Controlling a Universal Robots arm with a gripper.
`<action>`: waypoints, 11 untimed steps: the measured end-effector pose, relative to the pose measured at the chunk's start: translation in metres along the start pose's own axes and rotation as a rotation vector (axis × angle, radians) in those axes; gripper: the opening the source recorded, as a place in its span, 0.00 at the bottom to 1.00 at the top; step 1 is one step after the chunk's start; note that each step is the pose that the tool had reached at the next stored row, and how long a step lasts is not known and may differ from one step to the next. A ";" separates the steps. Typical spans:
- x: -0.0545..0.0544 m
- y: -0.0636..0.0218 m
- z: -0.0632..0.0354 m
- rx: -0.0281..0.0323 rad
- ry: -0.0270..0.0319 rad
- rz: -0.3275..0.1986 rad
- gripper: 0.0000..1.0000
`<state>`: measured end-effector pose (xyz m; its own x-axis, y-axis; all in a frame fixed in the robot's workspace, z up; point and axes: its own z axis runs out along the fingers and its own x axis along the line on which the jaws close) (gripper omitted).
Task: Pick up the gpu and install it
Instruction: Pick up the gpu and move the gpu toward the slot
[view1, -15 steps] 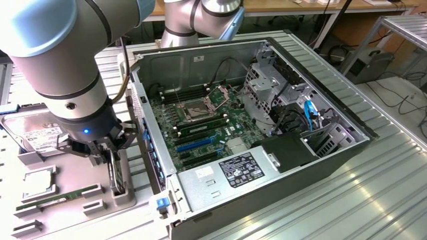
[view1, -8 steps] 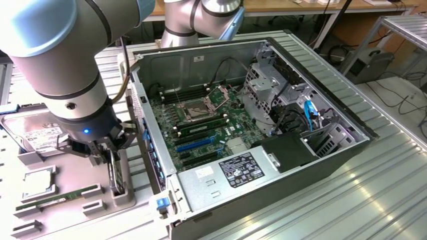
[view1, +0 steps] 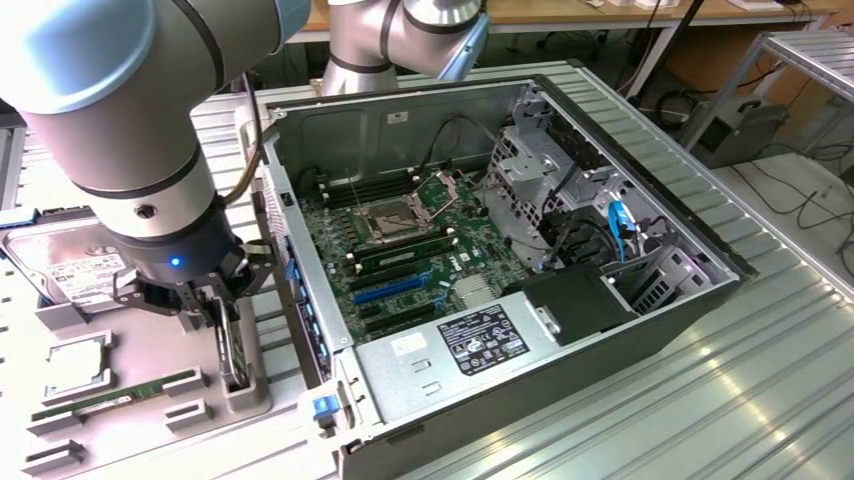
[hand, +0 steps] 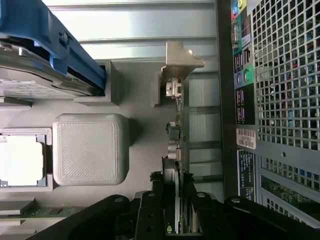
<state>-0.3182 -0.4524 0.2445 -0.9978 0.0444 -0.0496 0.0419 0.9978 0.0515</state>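
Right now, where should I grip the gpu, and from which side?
Grip the gpu by its upper long edge, coming straight down from above, across its two flat faces: it stands on edge in the gray holder, metal bracket at one end.

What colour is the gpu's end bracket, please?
Silver-grey; the gpu bracket shows best in the wrist view.

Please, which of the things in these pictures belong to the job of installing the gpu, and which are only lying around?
Belong to the job:
- gpu, standing on edge in a grey holder
- gripper, at its top edge
- open computer case
- motherboard

Only lying around:
- hard drive
- RAM stick
- square chip
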 end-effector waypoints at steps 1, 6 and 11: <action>0.000 0.0001 -0.0007 -0.0005 0.0004 -0.002 0.26; -0.002 0.0004 -0.0050 -0.0028 0.0021 -0.006 0.26; -0.002 0.0008 -0.0142 -0.0059 0.0029 -0.008 0.26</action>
<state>-0.3166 -0.4524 0.2588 -0.9982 0.0363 -0.0471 0.0336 0.9978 0.0570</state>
